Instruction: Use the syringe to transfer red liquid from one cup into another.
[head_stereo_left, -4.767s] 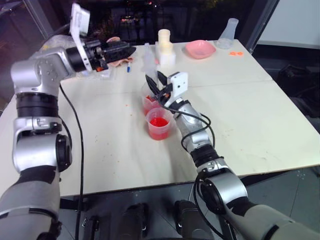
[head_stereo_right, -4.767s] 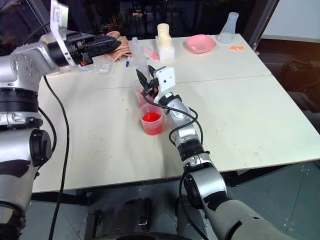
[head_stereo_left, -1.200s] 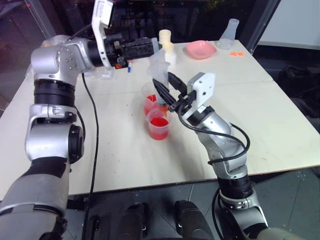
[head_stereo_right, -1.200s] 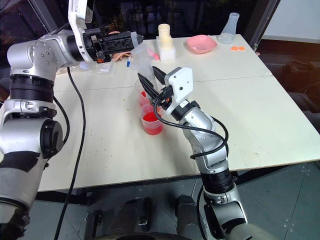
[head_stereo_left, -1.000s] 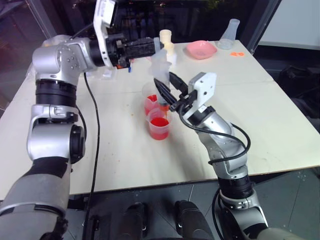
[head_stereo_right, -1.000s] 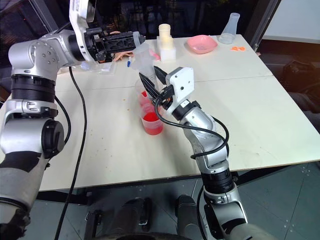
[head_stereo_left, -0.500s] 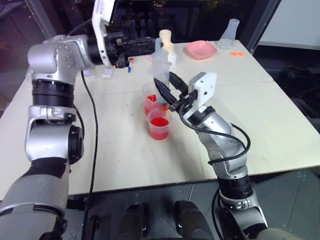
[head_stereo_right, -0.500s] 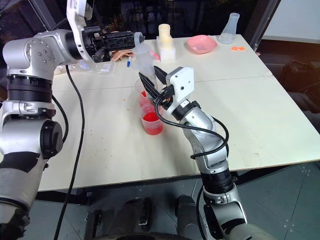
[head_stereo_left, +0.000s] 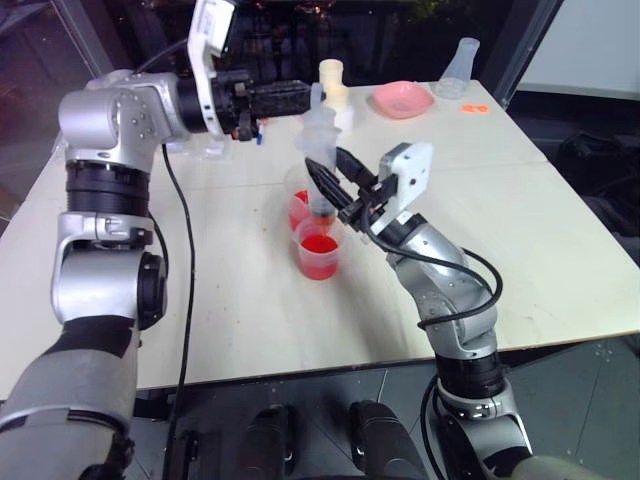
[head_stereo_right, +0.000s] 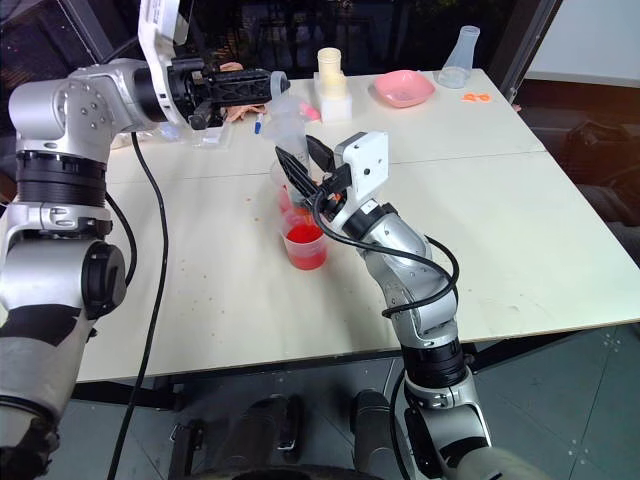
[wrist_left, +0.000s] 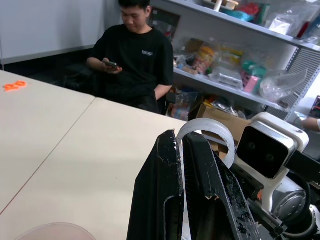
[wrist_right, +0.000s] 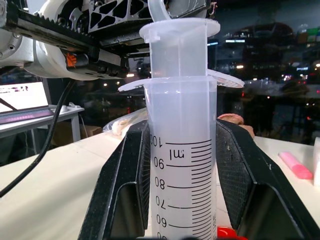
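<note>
the right gripper pinches the syringe around its clear barrel, one black finger pressed on each side. the syringe stands upright in that grip, its printed lines facing the wrist camera and its whitish plunger sticking up above the fingers. just below the right gripper are two clear cups with red liquid in them; they stand side by side, touching or nearly so, and the syringe goes down toward the near cup. its tip cannot be seen.

the left gripper reaches in from the side at the top of the syringe, its fingers pressed together on the ring at the plunger's top end.

farther from both grippers, at the far edge of the table, are a pink bowl, a clear flask and a cream-colored bottle. past the table, a person in a black shirt sits looking at a phone.
</note>
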